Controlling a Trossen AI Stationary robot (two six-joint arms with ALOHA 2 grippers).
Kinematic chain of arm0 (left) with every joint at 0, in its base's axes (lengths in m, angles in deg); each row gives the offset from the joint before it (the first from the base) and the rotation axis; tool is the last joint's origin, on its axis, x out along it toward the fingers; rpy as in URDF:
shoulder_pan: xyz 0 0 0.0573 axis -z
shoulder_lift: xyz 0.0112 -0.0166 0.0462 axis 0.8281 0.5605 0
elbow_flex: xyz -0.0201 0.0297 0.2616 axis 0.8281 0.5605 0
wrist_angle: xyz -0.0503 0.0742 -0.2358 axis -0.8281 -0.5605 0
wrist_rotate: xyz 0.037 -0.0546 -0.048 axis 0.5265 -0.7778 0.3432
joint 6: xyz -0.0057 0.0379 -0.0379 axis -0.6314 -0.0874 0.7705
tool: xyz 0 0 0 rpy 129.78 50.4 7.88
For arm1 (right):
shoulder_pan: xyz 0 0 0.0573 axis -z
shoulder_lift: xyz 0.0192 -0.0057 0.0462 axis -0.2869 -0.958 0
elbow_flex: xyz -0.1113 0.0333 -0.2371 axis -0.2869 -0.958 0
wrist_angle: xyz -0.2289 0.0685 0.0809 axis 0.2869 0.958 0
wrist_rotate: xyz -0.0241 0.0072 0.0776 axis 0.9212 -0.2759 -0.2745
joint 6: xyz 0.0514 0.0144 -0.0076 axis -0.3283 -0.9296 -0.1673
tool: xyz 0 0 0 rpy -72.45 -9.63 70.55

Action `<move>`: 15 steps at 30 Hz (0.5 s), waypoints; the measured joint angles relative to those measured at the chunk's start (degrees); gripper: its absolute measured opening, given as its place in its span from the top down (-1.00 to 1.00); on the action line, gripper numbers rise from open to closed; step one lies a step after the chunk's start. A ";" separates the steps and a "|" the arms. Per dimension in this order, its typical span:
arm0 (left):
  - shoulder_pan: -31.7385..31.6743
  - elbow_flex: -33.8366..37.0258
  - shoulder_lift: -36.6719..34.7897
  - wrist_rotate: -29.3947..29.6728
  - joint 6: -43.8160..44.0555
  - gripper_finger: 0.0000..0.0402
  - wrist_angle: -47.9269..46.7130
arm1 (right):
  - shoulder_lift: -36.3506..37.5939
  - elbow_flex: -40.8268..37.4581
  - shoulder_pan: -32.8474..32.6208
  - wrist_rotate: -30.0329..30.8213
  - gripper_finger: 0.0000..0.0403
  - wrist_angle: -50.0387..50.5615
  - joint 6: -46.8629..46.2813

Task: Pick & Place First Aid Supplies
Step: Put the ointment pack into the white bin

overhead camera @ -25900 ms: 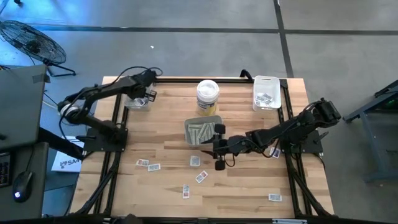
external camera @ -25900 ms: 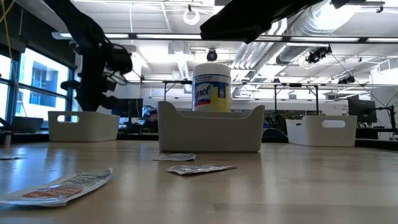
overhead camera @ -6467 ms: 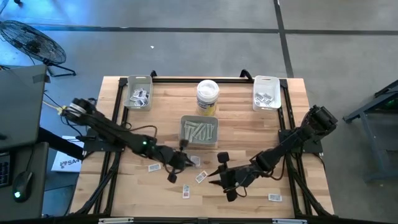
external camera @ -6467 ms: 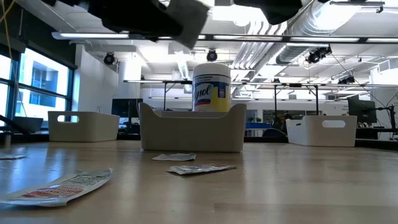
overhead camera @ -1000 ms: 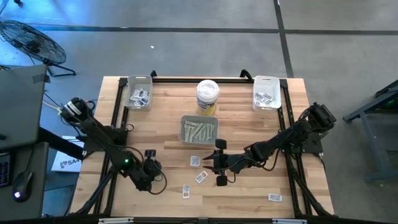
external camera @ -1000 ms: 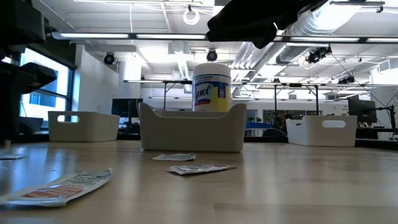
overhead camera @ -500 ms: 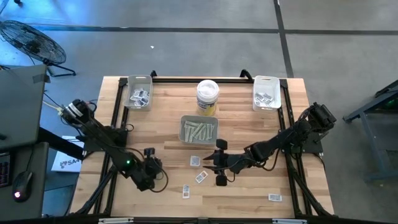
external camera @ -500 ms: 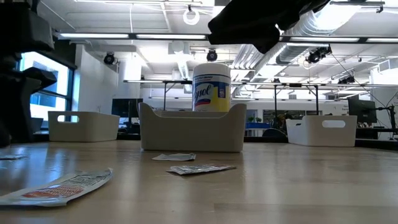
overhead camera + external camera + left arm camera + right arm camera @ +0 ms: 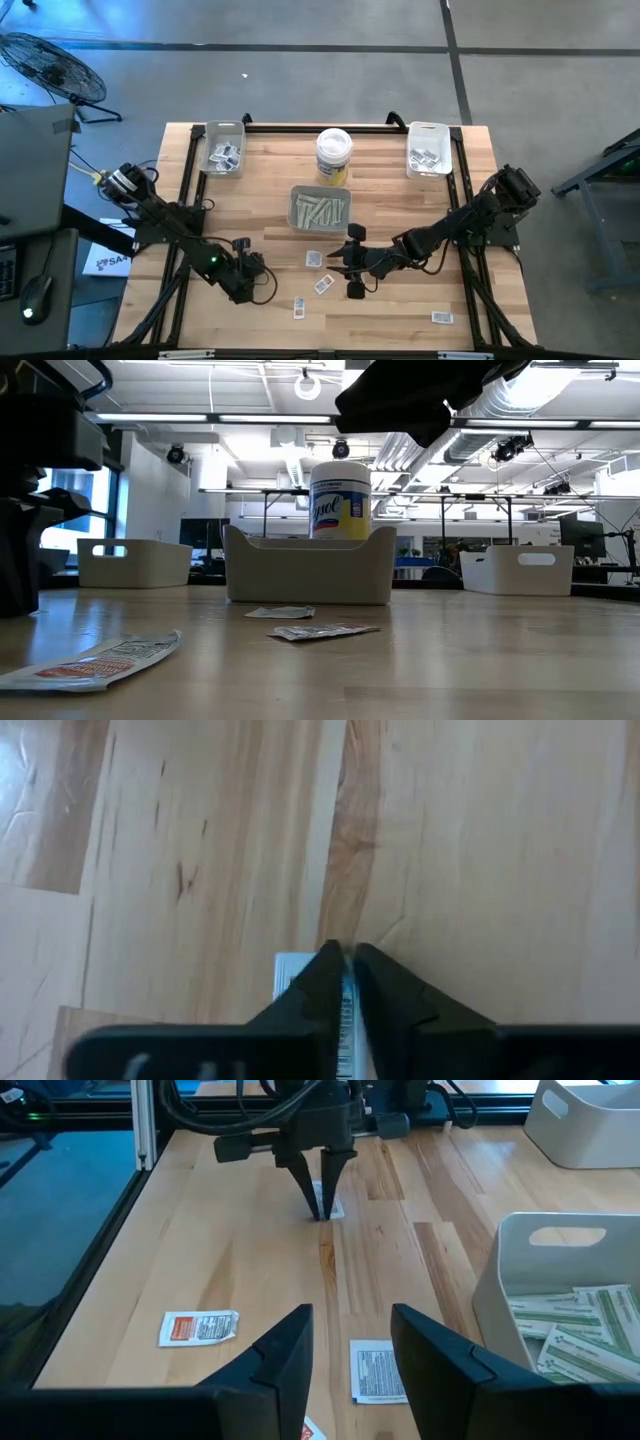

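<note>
My left gripper (image 9: 252,268) stands near the table's near left part, its fingers pointing steeply down and shut on a small white printed packet (image 9: 288,972) that lies flat on the wood. The right wrist view shows the same gripper (image 9: 322,1212) farther off. My right gripper (image 9: 350,264) hovers open at mid-table over loose packets (image 9: 313,258) (image 9: 323,284), with nothing between its fingers (image 9: 350,1335). A grey tray (image 9: 322,210) holds long pale strips. My left gripper has the white packet between its two fingertips (image 9: 330,970), near one edge of the packet (image 9: 347,1005). The fingers come from above, slanting steeply down. The packet lies flat on the table under them.
A white tub with a yellow label (image 9: 334,155) stands behind the grey tray. White trays sit at the far left (image 9: 222,150) and far right (image 9: 428,148) corners. Other packets lie near the front edge (image 9: 299,308) (image 9: 441,317); one has orange print (image 9: 198,1327).
My left gripper has sunk toward the table and moved a long way toward the near edge, onto the white packet. My right gripper has kept its place.
</note>
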State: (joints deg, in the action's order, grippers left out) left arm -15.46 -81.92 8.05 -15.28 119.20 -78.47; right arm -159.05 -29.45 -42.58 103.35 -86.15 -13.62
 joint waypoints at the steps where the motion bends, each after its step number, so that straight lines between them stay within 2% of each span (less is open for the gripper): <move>1: 0.02 0.00 0.04 0.03 0.00 0.91 0.07 | 0.00 0.00 0.00 -0.01 0.35 0.00 0.00; 3: 0.09 0.04 0.08 0.10 0.00 0.97 0.09 | 0.00 0.00 0.00 -0.02 0.35 0.01 0.00; 11: 0.13 -0.17 0.19 1.74 -0.37 0.99 -0.07 | 0.00 0.00 0.00 -0.02 0.35 0.00 0.00; 15: 0.13 -2.41 -0.64 3.12 -3.34 1.00 -0.85 | 0.00 0.00 0.00 -0.02 0.35 0.00 0.00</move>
State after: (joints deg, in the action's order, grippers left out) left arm -15.33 -84.33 7.41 -12.15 115.86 -79.32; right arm -159.05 -29.45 -42.58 103.33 -86.15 -13.62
